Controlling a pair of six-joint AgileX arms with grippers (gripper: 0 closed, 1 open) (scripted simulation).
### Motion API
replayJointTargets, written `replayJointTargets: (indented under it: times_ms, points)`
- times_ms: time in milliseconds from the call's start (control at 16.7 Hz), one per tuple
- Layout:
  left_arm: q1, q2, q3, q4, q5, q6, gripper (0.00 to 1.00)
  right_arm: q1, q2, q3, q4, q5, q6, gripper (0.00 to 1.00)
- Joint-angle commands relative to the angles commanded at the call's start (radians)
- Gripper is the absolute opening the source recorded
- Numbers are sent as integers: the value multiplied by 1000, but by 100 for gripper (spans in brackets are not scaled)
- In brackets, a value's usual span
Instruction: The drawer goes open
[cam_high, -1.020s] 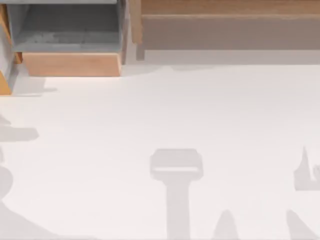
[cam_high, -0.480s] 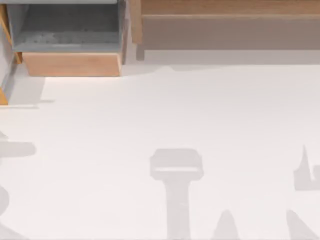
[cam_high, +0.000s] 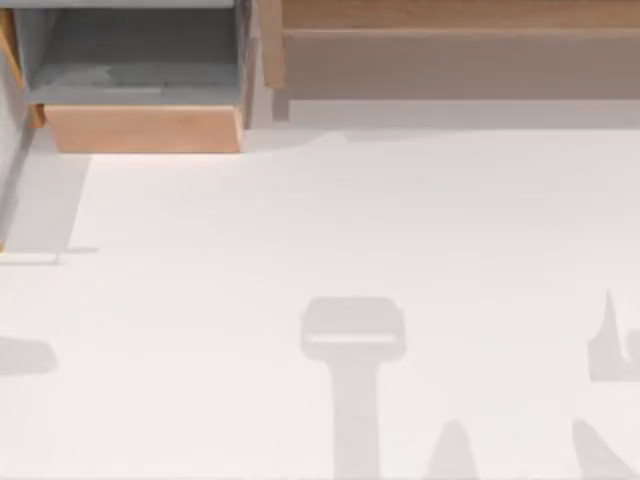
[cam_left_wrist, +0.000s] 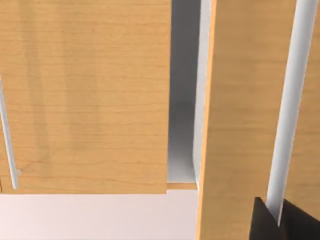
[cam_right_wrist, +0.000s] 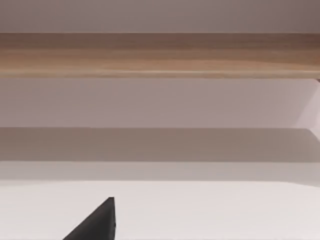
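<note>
A white floor is seen from above. The drawer is pulled out at the upper left of the frame. A pale handle bar is grasped between the left gripper fingers; the right gripper's state cannot be told.

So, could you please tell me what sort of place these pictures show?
Most likely a simulated indoor test scene with cabinet furniture, not a real room. A plain white floor carries a cabinet with a light-brown base and an open grey compartment, beside a long brown wooden slab.

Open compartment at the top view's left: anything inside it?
The boxy compartment above the light-brown wooden base stands open; its grey floor looks bare. The part under the cabinet edge is hidden.
</note>
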Motion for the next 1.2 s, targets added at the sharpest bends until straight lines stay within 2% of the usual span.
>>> replayJointTargets:
  times_ms: [300, 1080, 1200]
  points:
    - [10, -7, -17, 10, 10, 1, 0, 0, 0, 0, 0, 0, 0, 100]
    - [10, -7, -17, 10, 10, 1, 98, 0, 0, 0, 0, 0, 0, 100]
    - [10, -7, -17, 10, 10, 1, 100, 0, 0, 0, 0, 0, 0, 100]
